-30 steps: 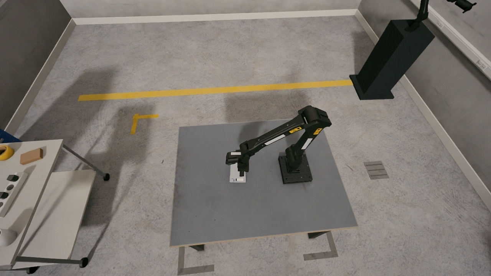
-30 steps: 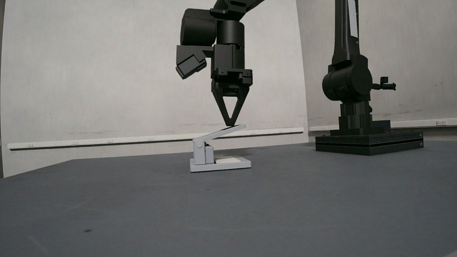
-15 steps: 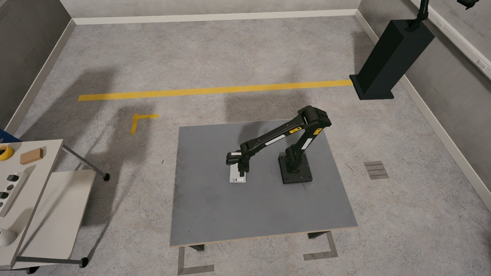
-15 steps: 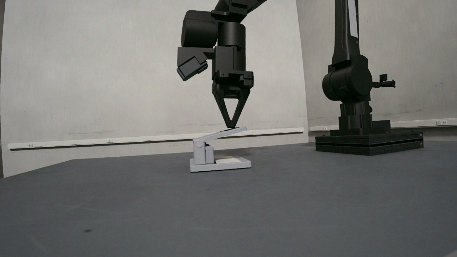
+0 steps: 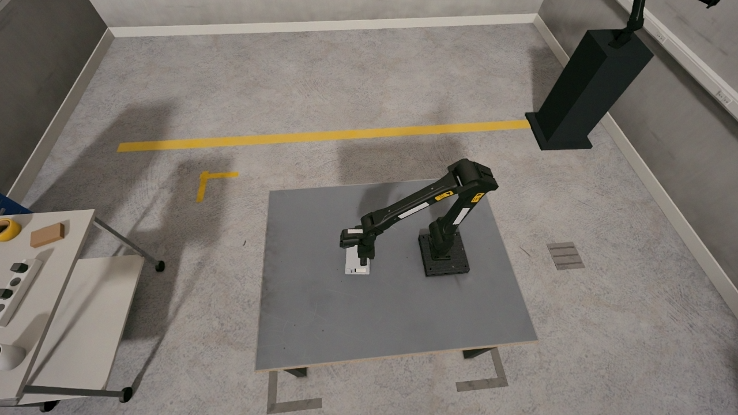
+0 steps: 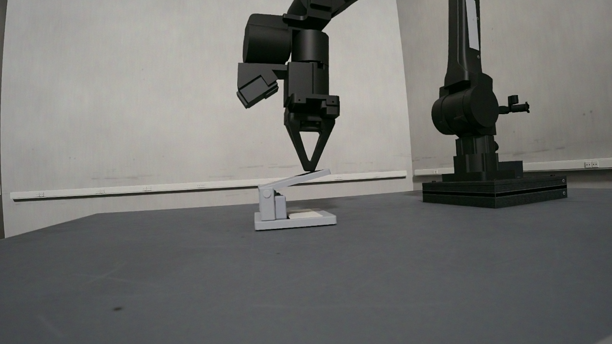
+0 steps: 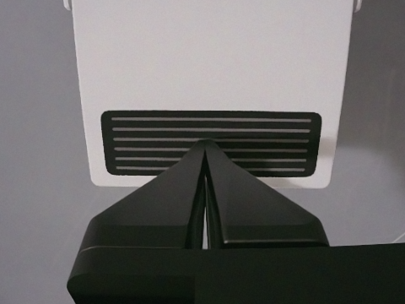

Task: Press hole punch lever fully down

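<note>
A light grey hole punch (image 6: pixel 294 205) stands upright on the grey table, also seen in the overhead view (image 5: pixel 357 264). Its lever (image 6: pixel 297 179) is raised at a slant, hinged at the left and free at the right. A white sheet of paper (image 6: pixel 304 214) lies on its base under the lever. My gripper (image 6: pixel 311 167) is shut and empty, pointing straight down, with its tips touching the lever's black ribbed pad near the free end. In the wrist view the shut fingertips (image 7: pixel 205 143) rest on the ribbed pad (image 7: pixel 211 143) of the lever (image 7: pixel 211 70).
The arm's black base (image 6: pixel 494 188) is bolted to the table to the right of the punch, also in the overhead view (image 5: pixel 443 253). A white cart (image 5: pixel 36 289) with small items stands off the table at the left. A black pillar (image 5: pixel 588 85) stands at the far right.
</note>
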